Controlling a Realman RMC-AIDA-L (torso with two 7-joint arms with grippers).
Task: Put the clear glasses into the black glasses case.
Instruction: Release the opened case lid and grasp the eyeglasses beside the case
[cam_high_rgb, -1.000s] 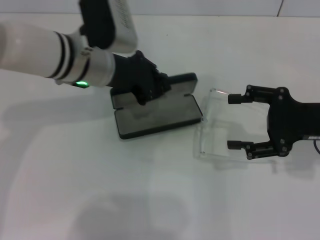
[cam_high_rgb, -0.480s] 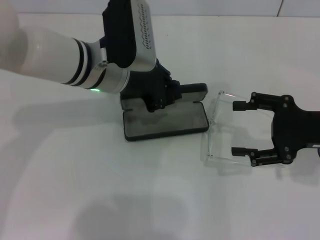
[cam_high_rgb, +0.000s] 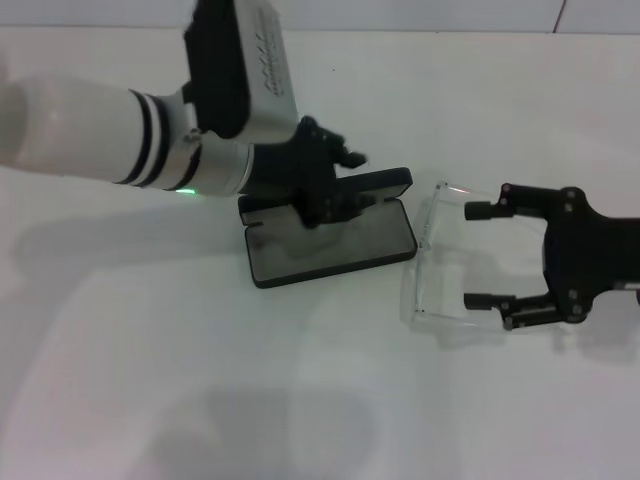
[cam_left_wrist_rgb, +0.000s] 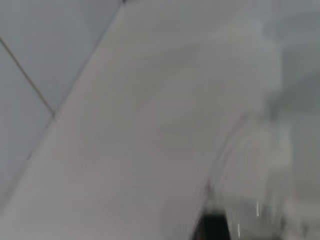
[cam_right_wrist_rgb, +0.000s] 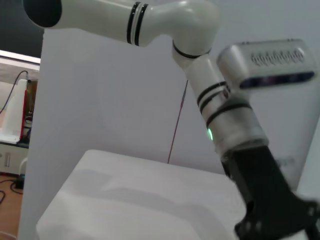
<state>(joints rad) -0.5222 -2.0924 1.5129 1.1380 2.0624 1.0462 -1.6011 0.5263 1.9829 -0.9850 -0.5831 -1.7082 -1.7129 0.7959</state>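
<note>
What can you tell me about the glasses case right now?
The glasses case is flat, black and rectangular with rounded corners. It lies open on the white table, grey lining up, lid raised along the far edge. The left gripper is at that lid edge. The clear glasses lie beside it, not inside.

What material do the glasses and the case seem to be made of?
The clear glasses look like colourless transparent plastic: the white table shows through them and only their edges catch light. The black glasses case, lying open, seems to have a hard black shell, perhaps plastic, with a dull grey lining, perhaps fabric.
</note>
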